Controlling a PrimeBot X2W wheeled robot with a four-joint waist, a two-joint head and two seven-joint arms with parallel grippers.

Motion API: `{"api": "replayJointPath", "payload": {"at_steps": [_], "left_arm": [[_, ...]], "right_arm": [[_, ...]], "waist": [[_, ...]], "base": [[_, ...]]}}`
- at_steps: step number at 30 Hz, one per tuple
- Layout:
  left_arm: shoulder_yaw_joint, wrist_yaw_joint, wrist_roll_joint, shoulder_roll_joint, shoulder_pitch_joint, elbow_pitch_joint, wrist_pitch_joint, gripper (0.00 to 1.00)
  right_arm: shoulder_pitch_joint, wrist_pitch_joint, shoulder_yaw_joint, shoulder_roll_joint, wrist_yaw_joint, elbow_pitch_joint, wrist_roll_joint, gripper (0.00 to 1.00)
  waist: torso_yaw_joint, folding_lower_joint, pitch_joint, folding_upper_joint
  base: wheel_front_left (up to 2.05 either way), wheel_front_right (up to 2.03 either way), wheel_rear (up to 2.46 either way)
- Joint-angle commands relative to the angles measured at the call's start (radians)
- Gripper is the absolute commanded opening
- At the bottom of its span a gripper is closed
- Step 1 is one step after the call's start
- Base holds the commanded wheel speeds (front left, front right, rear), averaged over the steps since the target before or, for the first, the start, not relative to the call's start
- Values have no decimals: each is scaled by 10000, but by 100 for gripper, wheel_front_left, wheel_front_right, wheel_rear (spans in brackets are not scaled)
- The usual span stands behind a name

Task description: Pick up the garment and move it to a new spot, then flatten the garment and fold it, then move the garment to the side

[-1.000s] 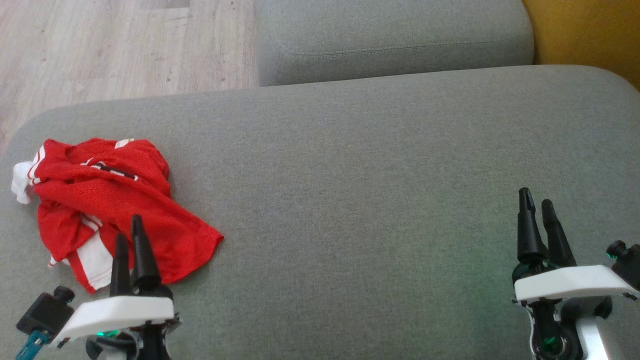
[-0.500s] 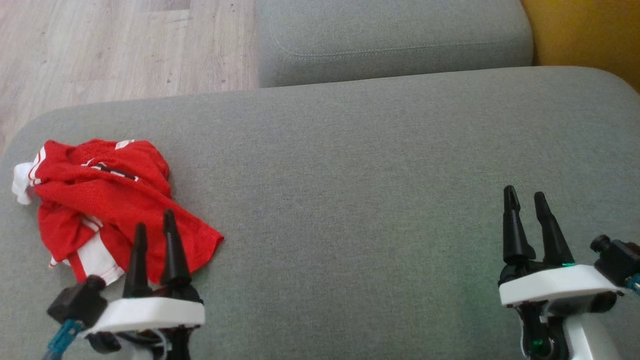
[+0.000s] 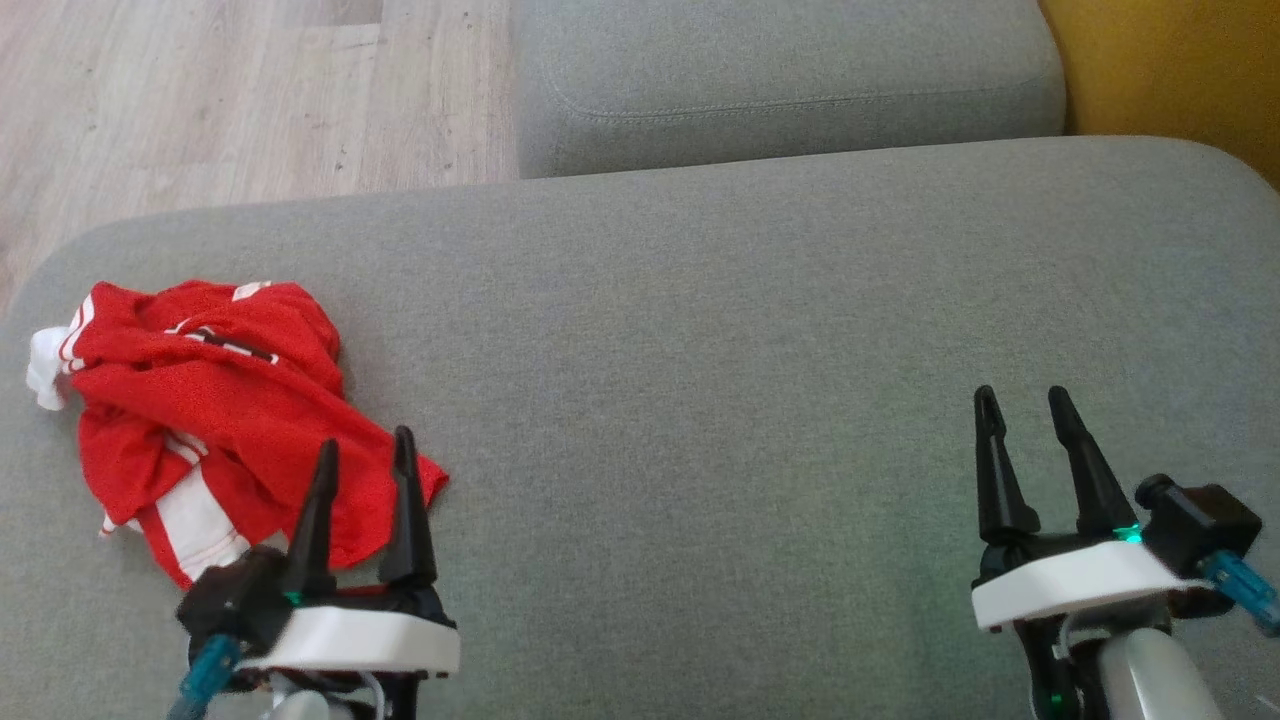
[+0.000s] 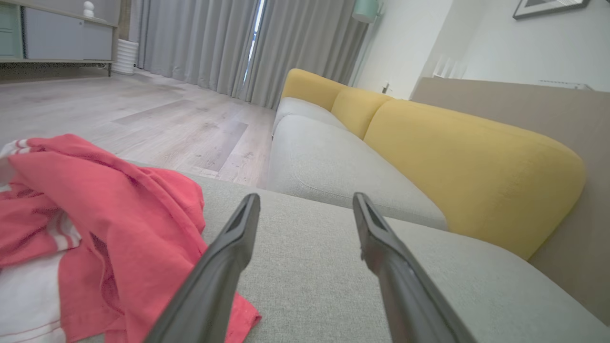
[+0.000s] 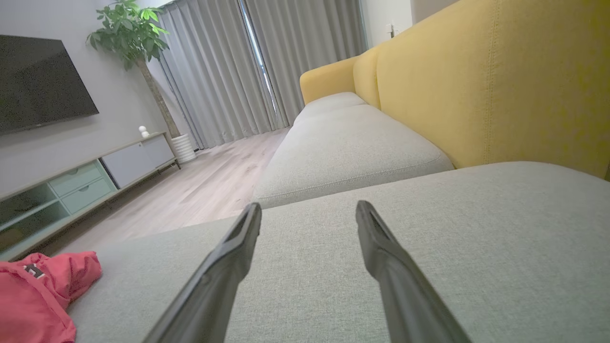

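Observation:
The garment (image 3: pixel 210 400) is a crumpled red shirt with white stripes, lying at the left end of the grey sofa cushion (image 3: pixel 700 350). My left gripper (image 3: pixel 365 450) is open, its tips over the garment's near right corner, with nothing between its fingers. In the left wrist view the garment (image 4: pixel 95 224) lies to the left of the open left gripper (image 4: pixel 305 202). My right gripper (image 3: pixel 1020 400) stands open over bare cushion at the lower right. The right wrist view has the garment (image 5: pixel 38 290) at its lower left corner, far from the open right gripper (image 5: pixel 309 209).
A second grey cushion (image 3: pixel 790 80) lies beyond the first. A yellow backrest (image 3: pixel 1170 70) runs along the right. Wooden floor (image 3: pixel 200 100) lies past the cushion's left and far edges. A TV cabinet (image 5: pixel 86 181) and a potted plant (image 5: pixel 133 33) stand across the room.
My left gripper has moved right along the garment's near edge and turned so both fingers stand apart. My right gripper has shifted left and turned likewise. The garment has not moved.

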Motion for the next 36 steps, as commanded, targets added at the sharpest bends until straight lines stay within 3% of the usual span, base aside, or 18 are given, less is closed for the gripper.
{"api": "replayJointPath", "payload": {"at_steps": [1,14,29,35,36], "left_arm": [[121,49,276,156,-247,-344,-110,100],[-379,495,1655,449,-312,-258,-496,100],[-1937,1032,4360,1026,-609,6,-999,100],[-1885,1236,4296,891,-566,-219,-1144,100],[-1629,1152,3870,762,-497,-333,-1144,100]], "right_arm": [[-393,-143,221,-75,-5,-324,-283,100],[-427,-527,469,-84,-6,-406,-2151,100],[-493,-1028,886,-97,-7,-727,-4577,100],[-462,-1173,975,-100,-7,-859,-4634,100],[-424,-1173,908,-100,-7,-823,-4131,100]], "waist": [[-1,0,1,0],[-8,0,-6,0],[-49,0,68,0],[-33,0,87,0],[-18,0,100,0]], "base": [[0,0,0],[0,0,0],[0,0,0],[0,0,0],[0,0,0]]}}
